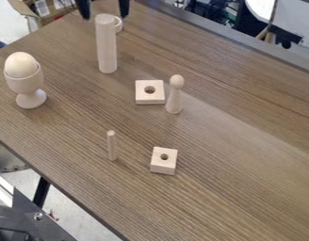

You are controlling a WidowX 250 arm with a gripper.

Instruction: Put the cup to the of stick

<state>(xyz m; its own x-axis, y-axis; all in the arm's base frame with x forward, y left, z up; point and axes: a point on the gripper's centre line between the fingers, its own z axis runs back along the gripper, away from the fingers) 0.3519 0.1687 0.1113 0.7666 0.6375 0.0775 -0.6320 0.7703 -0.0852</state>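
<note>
Gripper [105,11]: one, black, at the far left edge of the table [245,141], fingers spread, nothing grasped.

Cup [23,84]: one, pale wood, footed, upright at the left; a wooden egg [21,65] seated in its mouth. Apart from the gripper.

Stick [111,147]: one, thin, upright, near side, nearer than the cup and to its right. Probably the stick meant, though the thick cylinder [107,47], upright at the far left, might also pass for one.

Also on the table: pale ring-like piece [118,24], partly hidden behind the cylinder; large holed block [144,99]; peg figure [174,99], just right of that block; small holed block [163,164], right of the stick.

Step in hand: approach to the cup, judged not yet picked up. Side of the stick intended: unstated.

Next move: bring the open fingers over the cup, lower them around its bowl or stem, and close without tipping the egg.
</note>
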